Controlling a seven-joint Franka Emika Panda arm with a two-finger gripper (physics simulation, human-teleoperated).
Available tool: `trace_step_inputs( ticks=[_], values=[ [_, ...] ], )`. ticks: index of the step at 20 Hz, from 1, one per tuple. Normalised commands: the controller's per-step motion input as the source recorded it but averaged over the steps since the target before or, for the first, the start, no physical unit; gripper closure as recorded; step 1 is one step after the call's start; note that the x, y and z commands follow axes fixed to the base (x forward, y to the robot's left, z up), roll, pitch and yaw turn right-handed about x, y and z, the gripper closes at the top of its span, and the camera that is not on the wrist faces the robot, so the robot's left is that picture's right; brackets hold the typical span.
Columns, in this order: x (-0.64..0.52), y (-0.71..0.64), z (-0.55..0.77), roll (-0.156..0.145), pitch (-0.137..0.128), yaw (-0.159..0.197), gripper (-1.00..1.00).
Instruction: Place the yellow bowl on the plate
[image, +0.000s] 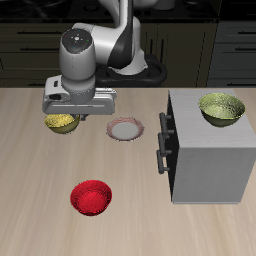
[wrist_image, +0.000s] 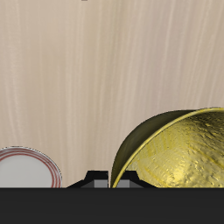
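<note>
Gripper over the yellow bowl, plate close by

One yellow bowl (image: 61, 123) sits at the left of the exterior frame, one plate (image: 126, 129) just beside it at centre; also one red bowl (image: 90, 196) and one olive bowl (image: 221, 108) atop a grey cabinet (image: 210, 150). The gripper (wrist_image: 111, 181) straddles the bowl's rim; whether it is clamped, I cannot tell.

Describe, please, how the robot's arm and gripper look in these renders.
The arm has rounded, glossy silver-white segments with black bands at the joints. The gripper hangs from a boxy light-grey body; its fingers are dark. No cables are discernible; the only markings are small coloured dots on the wrist.
</note>
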Motion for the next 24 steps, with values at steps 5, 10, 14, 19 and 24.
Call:
trace_step_inputs(
  ticks=[5,10,14,19,24],
  values=[
    [-0.24,0.3,-0.01,0.003,0.0,-0.021,1.0],
    [-0.22,0.28,-0.02,-0.024,-0.02,0.016,1.0],
    [-0.28,0.33,0.06,-0.057,-0.045,0.037,1.0],
    [-0.23,0.15,0.05,-0.067,-0.048,0.05,1.0],
    [-0.16,0.24,0.15,-0.039,-0.049,0.026,1.0]
  ],
)
